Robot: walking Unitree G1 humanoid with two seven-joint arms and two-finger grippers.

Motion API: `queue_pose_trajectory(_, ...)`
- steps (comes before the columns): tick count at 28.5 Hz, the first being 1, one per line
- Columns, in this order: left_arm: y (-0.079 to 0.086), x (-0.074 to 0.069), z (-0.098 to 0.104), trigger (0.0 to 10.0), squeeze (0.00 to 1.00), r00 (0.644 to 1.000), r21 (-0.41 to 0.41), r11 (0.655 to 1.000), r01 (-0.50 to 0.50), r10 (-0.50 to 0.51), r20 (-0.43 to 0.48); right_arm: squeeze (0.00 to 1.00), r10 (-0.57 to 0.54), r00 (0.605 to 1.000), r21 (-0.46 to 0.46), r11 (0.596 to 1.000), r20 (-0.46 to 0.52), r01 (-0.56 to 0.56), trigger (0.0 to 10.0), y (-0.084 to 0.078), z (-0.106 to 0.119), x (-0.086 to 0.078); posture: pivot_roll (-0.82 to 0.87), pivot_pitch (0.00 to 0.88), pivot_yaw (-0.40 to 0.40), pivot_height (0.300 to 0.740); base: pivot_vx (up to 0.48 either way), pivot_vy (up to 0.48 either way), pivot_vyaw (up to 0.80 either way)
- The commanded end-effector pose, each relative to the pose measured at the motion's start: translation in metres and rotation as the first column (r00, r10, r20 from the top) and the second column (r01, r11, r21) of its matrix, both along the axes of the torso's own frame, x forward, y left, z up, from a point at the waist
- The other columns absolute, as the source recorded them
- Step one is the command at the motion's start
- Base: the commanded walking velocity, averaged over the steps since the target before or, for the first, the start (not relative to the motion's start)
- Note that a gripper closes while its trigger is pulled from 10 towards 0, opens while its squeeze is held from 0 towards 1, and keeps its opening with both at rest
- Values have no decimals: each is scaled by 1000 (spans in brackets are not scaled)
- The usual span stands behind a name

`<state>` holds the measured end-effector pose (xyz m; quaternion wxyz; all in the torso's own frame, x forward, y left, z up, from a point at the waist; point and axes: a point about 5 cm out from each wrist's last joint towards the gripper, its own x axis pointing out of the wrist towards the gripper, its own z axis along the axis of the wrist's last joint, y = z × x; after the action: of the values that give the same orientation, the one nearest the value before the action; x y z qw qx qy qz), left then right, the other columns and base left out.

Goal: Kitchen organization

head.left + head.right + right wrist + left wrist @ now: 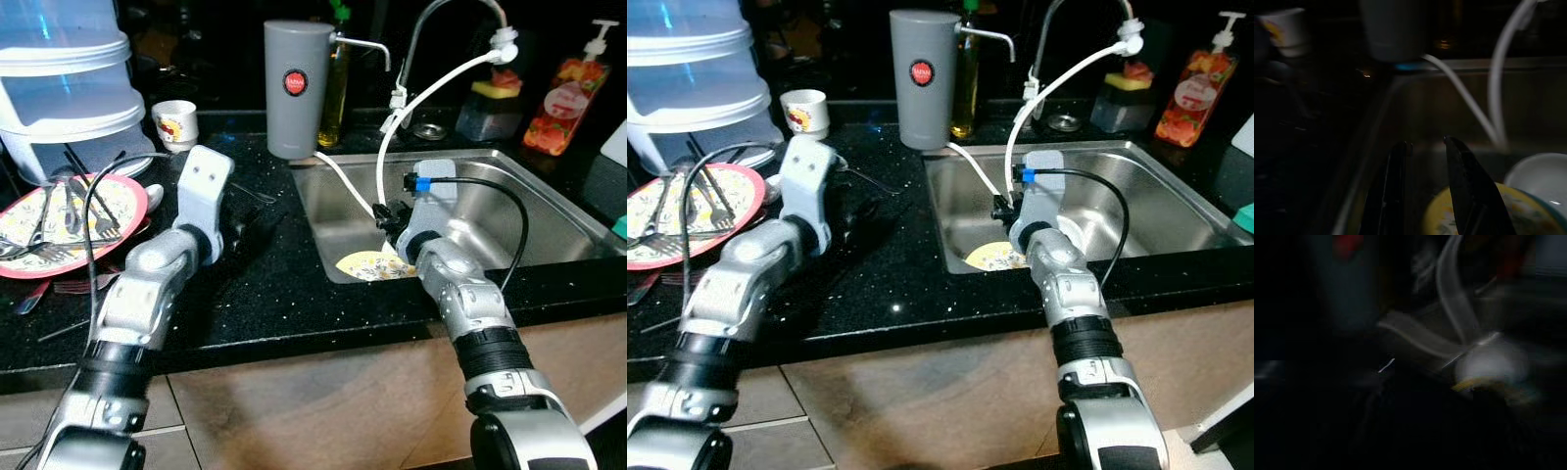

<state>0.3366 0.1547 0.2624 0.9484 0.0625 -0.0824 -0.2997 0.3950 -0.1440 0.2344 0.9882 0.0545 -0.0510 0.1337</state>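
- The black speckled stone bench (284,294) is carrying a stainless steel sink (549,211) set toward its right end.
- A tall grey plastic jug (297,88) is standing at the sink's back left corner.
- A round pink plate of metal forks (59,223) is sitting near the bench's left edge.
- A yellow patterned ceramic plate (1508,215) is lying at the sink's front left corner, beside a white bowl (1542,176); it is probably stiff, slippery and breakable, so the rim looks best to pinch.
- The right gripper (1425,147) is hovering over that plate, fingers parted and empty.
- The left gripper (257,227) is moving low over the bench; whether its fingers are parted, I cannot tell.
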Motion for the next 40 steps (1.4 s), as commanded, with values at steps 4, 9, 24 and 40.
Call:
queue_pose_trajectory(4, 23, -16, 8, 10000, 1000, 993, 65, 991, 114, -115, 17, 0, 46, 999, 45, 998, 21, -47, 10000, 4, 7, -1, 123, 76, -36, 740, 0, 0, 0)
queue_pose_trajectory(9, 55, -22, -4, 10000, 1000, 977, 259, 948, 186, -151, -150, 0, 107, 994, 32, 994, 7, -108, 10000, 12, 5, -3, 130, 80, -48, 740, 0, 0, 0)
queue_pose_trajectory(24, 90, -37, -23, 10000, 0, 878, 422, 843, 334, -114, -465, 0, 484, 875, -40, 874, -30, -485, 10000, 49, 0, -29, 123, 82, -46, 740, 0, 0, 0)
queue_pose_trajectory(40, 96, -27, -43, 0, 0, 872, 626, 709, 325, 31, -488, 0, 525, 849, -65, 846, -66, -529, 10000, 52, 1, -37, 122, 85, -48, 740, 0, 0, 0)
